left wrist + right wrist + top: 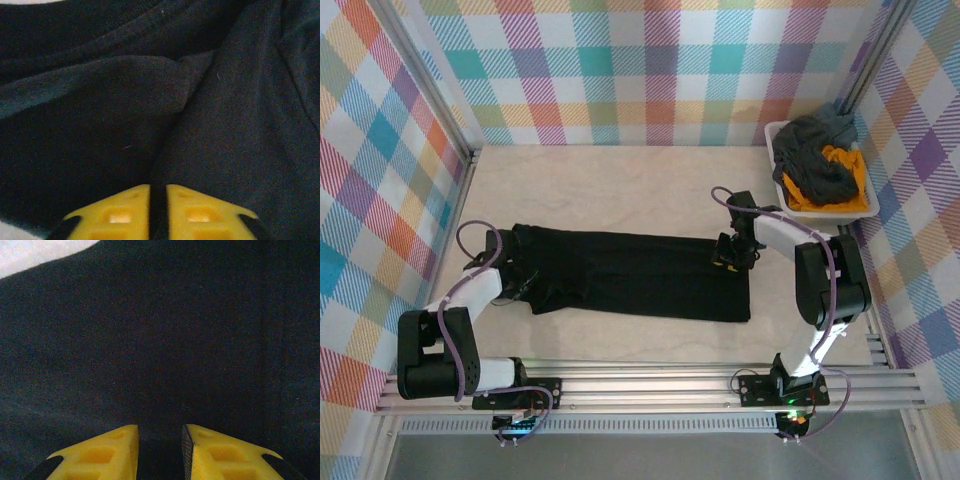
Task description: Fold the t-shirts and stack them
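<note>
A black t-shirt [630,275] lies on the table as a long, narrow band running left to right. My left gripper [520,287] sits on its left end. In the left wrist view its jaws [158,192] are pressed almost together with a thin ridge of black cloth [200,100] between them. My right gripper [728,258] rests on the shirt's right end. Its yellow fingers [160,435] stand a little apart with black fabric [160,340] filling the gap. More t-shirts, a dark grey one [815,165] and an orange-yellow one [847,168], lie bunched in a tub.
The white plastic tub [777,165] stands at the back right against the checked wall. Bare pale tabletop [600,190] stretches behind the black shirt. A metal rail [650,385] runs along the near edge by the arm bases.
</note>
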### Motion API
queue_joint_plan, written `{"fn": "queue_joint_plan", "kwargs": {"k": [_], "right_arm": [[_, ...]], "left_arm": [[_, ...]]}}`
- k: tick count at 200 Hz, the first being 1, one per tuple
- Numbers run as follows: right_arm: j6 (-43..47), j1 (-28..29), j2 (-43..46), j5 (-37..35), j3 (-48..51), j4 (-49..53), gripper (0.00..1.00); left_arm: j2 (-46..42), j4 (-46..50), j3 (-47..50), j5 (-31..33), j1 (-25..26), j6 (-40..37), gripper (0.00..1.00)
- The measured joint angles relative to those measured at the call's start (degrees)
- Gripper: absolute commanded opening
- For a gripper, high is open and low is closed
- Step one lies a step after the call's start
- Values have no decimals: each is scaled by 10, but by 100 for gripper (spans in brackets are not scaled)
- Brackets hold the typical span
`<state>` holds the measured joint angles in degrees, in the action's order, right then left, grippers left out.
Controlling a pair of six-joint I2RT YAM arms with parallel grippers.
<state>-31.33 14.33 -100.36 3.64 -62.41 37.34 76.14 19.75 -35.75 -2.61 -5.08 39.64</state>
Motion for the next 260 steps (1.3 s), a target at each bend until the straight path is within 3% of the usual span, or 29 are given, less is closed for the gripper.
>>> {"fn": "queue_joint_plan", "kwargs": {"k": [6,118,227,236,250,260], "right_arm": [[0,0,-1,0,0,0,30],[-10,0,-23,-4,-15,5,30],[-10,0,-31,-6,-17,9,30],[-10,0,-31,-6,-18,9,30],[-10,0,-31,-6,-19,10,30],[-10,0,-30,-7,-19,11,30]], "left_arm": [[3,-4,0,-1,0,1,0],[-61,51,-47,23,0,0,0],[96,88,-166,77,-6,-49,0],[110,91,-170,83,-7,-52,11],[127,104,-182,100,-7,-58,36],[129,120,-192,121,-7,-53,41]]}}
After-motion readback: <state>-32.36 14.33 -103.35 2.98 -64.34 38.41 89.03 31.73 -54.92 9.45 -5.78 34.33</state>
